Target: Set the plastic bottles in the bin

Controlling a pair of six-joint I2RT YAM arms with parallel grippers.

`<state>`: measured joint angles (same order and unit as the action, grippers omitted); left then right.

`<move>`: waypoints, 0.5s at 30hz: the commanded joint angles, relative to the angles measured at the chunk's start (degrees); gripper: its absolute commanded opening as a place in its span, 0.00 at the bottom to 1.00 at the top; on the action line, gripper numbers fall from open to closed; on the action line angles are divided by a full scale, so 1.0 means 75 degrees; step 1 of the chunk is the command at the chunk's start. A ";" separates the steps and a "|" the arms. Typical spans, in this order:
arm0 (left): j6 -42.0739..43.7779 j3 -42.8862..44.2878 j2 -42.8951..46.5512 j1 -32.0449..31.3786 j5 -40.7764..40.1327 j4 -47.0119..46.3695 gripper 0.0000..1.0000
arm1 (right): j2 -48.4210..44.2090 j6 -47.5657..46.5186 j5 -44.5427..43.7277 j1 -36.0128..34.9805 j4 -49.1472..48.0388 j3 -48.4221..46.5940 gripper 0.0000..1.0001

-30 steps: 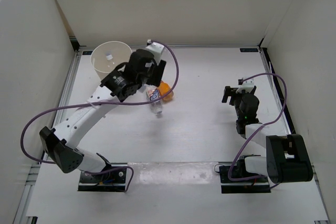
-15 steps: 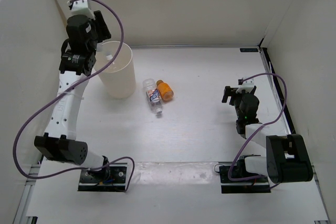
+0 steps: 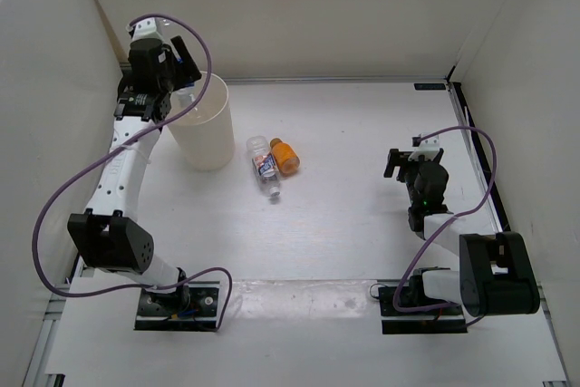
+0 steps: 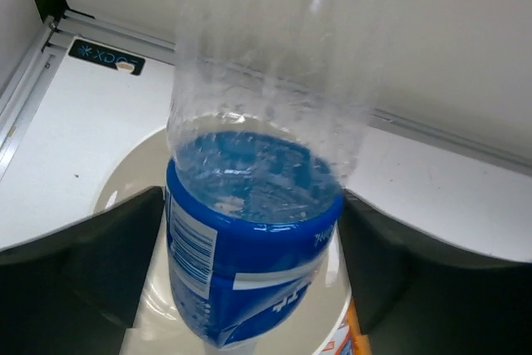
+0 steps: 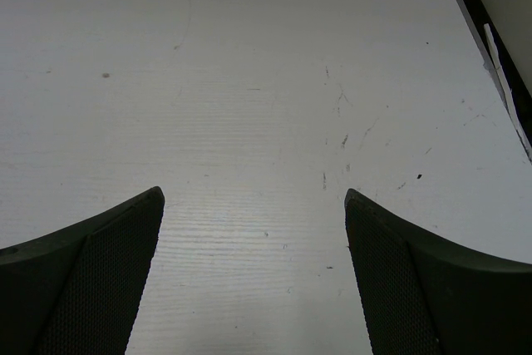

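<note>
Upper left of the overhead frame, left tool (image 4: 252, 247) releases blue-label bottle (image 4: 249, 222), barcode visible, text unreadable, over bin (image 3: 207, 133); right tool (image 5: 253, 201) spread wide above table (image 5: 249, 81).

Left pincer (image 4: 252, 243) raised high, opening; right pincer (image 5: 253, 197) low, spread.

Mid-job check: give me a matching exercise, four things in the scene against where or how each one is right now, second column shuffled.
1. blue-label bottle
2. orange bottle
3. white-pink-label bottle
4. right gripper

A. open, over bare table
B. lying on the table, nearer the bin
C. being released by the left gripper, above the bin
D. lying on the table, on the far side of its neighbour from the bin

Pairs: 1-C, 2-D, 3-B, 4-A
</note>
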<state>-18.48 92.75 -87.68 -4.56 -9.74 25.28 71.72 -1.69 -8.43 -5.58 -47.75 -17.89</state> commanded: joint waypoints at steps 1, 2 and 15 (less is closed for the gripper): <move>-0.0185 0.0031 0.0242 0.0057 0.0009 -0.0078 0.99 | -0.0083 0.0003 0.0010 0.0030 -0.0279 -0.0181 0.90; -0.0184 0.0043 0.0241 0.0092 -0.0014 -0.0054 0.99 | -0.0083 -0.0008 0.0010 0.0030 -0.0278 -0.0181 0.90; -0.0020 -0.0062 0.0662 0.0232 -0.0213 0.0180 0.99 | -0.0118 -0.0020 -0.0060 -0.0029 -0.0278 -0.0146 0.90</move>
<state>-19.09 92.55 -86.76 -3.42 -10.31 26.15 71.72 -1.69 -8.45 -5.65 -47.75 -17.89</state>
